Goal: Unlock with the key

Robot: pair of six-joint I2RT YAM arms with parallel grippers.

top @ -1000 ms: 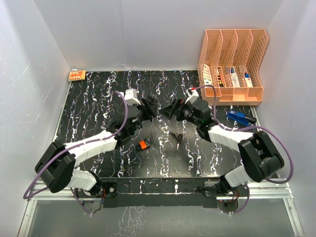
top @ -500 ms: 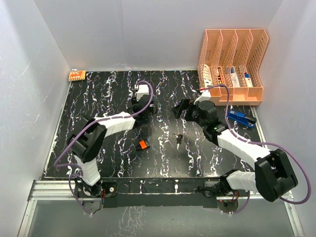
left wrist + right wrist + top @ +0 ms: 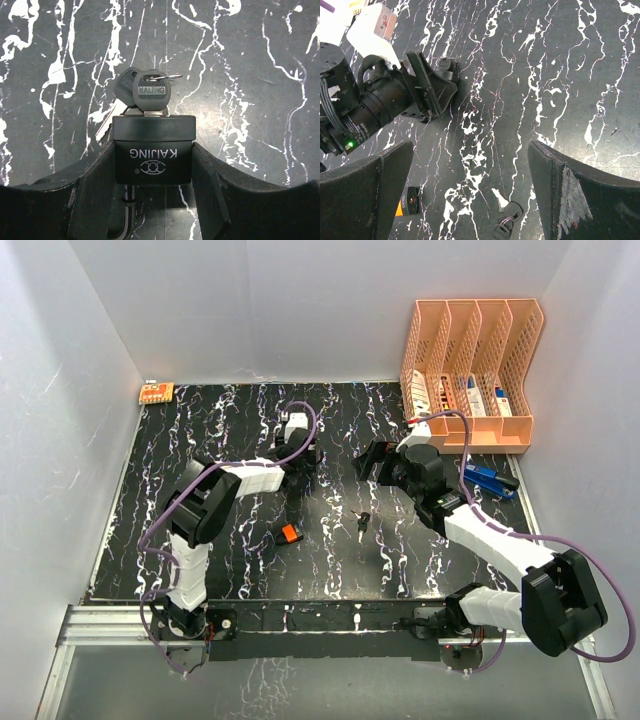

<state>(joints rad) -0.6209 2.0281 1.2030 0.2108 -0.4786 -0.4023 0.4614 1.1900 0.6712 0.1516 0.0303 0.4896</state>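
Bracing padlock (image 3: 152,159) clamped between left gripper (image 3: 152,150) fingers, key (image 3: 151,95) seated just beyond their tips. Hovering with right gripper (image 3: 470,155) spread wide, empty. Next, likely: open left gripper, release padlock on the table.

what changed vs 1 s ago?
The right gripper, open, backed off to the right, away from the padlock. The left arm folded at the elbow, shifting the left gripper, clamped on the padlock, down toward the table. The loose keys and the orange item stayed put.
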